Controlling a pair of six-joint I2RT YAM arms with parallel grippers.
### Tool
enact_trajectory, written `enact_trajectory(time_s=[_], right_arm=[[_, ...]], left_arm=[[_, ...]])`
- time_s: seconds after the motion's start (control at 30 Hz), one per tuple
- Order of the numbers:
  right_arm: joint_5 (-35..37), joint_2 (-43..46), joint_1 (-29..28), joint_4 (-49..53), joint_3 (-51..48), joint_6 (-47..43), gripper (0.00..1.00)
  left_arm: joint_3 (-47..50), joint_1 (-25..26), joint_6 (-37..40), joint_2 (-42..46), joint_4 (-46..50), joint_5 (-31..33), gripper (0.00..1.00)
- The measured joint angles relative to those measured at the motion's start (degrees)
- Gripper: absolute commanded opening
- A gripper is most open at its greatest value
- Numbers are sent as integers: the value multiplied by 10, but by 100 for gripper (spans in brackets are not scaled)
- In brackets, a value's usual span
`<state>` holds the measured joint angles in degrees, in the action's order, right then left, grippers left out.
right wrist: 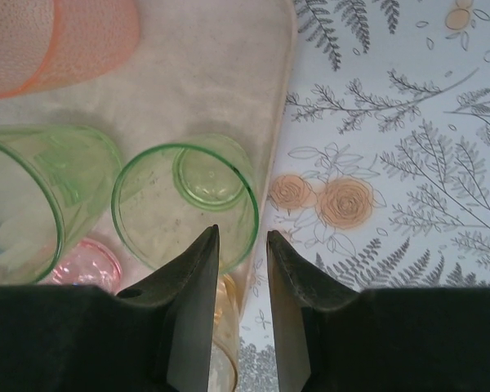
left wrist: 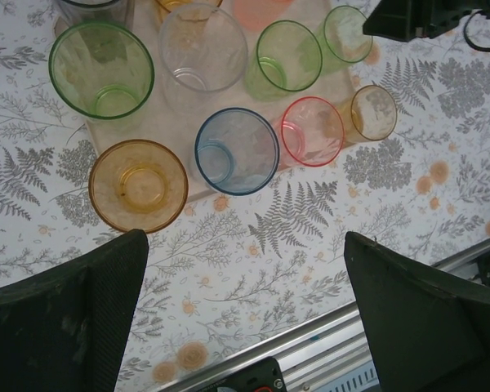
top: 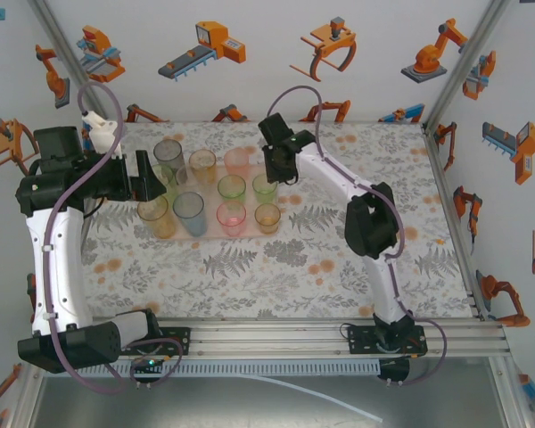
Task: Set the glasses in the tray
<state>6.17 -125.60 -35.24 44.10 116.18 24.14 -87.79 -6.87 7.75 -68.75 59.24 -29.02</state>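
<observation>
Green glass (right wrist: 159,214) rim straddled by right gripper (right wrist: 243,238), narrowly parted; left gripper (left wrist: 245,241) wide, empty.

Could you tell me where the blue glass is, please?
Top view: the blue glass stands in the tray's near row, between an amber glass on its left and a pink glass on its right.
</observation>
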Motion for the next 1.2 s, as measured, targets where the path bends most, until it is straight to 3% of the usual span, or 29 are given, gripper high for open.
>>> enact_trajectory(time_s=[0.43, 0.67, 0.93, 1.2], right_arm=[[8, 113, 3, -29, -24, -1, 32], [2, 141, 5, -40, -102, 7, 30], [-6, 215, 17, -73, -271, 29, 30], [-38, 200, 36, -141, -318, 46, 31]], left_arm=[[11, -47, -35, 20, -22, 51, 97], [36, -109, -73, 20, -36, 81, 97], [35, -149, -83, 1, -34, 44, 97], [-16, -149, -56, -21, -6, -12, 97]])
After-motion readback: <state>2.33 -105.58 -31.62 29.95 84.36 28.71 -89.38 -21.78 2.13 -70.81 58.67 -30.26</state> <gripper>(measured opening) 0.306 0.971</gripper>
